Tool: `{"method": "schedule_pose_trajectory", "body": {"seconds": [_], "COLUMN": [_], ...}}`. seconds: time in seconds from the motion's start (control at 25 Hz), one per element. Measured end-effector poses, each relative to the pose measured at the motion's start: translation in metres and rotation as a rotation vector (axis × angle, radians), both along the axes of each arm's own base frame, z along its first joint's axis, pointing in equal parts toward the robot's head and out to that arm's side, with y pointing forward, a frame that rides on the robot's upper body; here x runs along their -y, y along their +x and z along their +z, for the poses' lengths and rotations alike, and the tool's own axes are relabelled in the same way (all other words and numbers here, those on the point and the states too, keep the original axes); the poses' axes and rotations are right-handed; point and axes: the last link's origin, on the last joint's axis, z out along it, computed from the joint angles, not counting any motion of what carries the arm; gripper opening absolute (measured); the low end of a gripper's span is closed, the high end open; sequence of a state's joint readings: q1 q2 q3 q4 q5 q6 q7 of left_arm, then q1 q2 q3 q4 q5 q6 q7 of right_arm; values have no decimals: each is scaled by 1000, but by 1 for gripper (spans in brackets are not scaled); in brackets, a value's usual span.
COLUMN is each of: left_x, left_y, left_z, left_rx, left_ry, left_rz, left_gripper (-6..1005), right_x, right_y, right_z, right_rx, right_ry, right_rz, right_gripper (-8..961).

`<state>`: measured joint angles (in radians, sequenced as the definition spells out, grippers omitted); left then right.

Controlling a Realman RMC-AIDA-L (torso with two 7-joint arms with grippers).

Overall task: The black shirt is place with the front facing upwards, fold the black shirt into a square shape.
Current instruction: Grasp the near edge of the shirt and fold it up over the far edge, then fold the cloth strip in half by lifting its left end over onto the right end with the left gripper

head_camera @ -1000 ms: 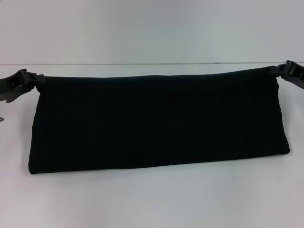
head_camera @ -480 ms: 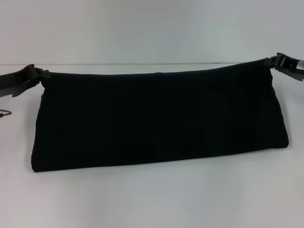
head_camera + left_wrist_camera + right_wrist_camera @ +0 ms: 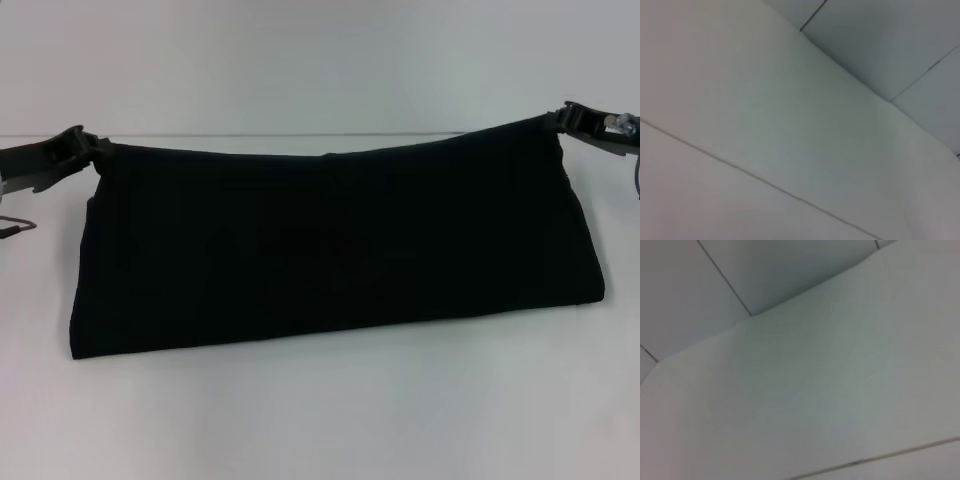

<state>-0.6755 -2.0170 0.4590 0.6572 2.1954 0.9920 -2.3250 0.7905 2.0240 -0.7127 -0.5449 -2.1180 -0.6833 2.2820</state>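
The black shirt [image 3: 335, 245] hangs as a wide folded band in the head view, its lower fold resting on the white table [image 3: 320, 410]. My left gripper [image 3: 92, 148] is shut on the shirt's upper left corner. My right gripper [image 3: 560, 120] is shut on the upper right corner, held a little higher than the left. The top edge sags slightly between them. No lettering or label shows. Both wrist views show only white table surface and pale wall panels.
The table's far edge [image 3: 300, 134] runs behind the shirt, with a plain pale wall beyond. A thin dark cable loop [image 3: 18, 225] lies at the left edge. Bare white tabletop stretches in front of the shirt.
Both grippers have moved inward with the shirt's top corners. The right corner moved more, and the top edge now sags. The lower fold stayed on the table.
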Motion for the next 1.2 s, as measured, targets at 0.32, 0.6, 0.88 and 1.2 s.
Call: {"method": "schedule_pose_trajectory", "body": {"seconds": [0.32,0.6,0.88,1.2], "left_x": [-8,1,61,134], "left_y": [4,-11,-10,-49], "left_z": [-6,14,18,10], "left_rx": [-41,10,214,503], "left_ry": [2,56,-92,-169], "left_rz": [11,72,-71,106], "left_gripper": [193,201,388,760], "right_x": [-9,-15,45,103], "right_y": [3,11,14,35], "right_z": [2,49,64,35], "right_rx": [97,122,-134,-374], "right_ry": [-22,4,-87,-86], "right_rz": [-27,-40,86,171], "right_gripper": [23,205,487,739]}}
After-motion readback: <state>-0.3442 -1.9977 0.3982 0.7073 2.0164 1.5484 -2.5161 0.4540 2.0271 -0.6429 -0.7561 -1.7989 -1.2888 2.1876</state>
